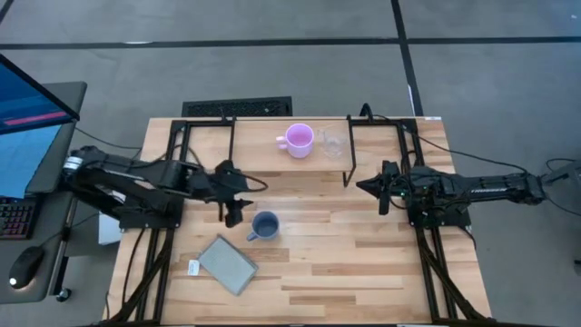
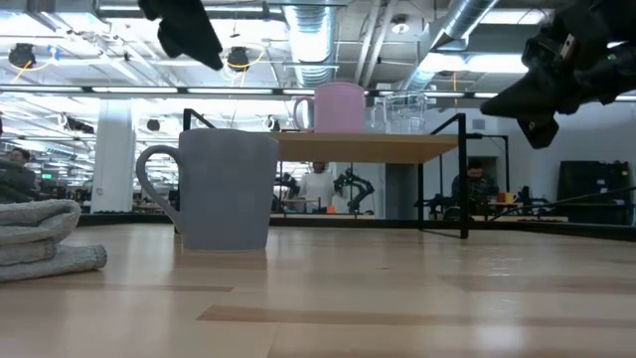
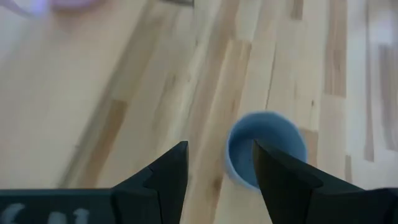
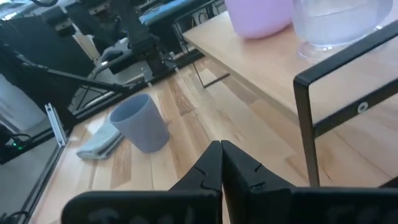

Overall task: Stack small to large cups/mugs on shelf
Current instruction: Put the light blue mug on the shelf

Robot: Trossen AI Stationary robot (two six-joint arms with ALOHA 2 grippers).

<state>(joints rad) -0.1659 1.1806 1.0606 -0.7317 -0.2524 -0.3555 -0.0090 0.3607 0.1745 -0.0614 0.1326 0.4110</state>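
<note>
Overhead only: grey pad (image 1: 228,265) beside grey-blue mug (image 1: 264,225)

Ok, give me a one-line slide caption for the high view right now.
Pink mug and glass cup on the shelf; open left gripper beside the grey-blue mug.

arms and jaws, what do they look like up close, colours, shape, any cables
Both arms are matt black, built of jointed segments, with black cables trailing off the table sides. The left gripper ends in two broad, wedge-shaped black fingers. The right gripper has the same dark tapered fingers. A small green light shows on the right arm.
</note>
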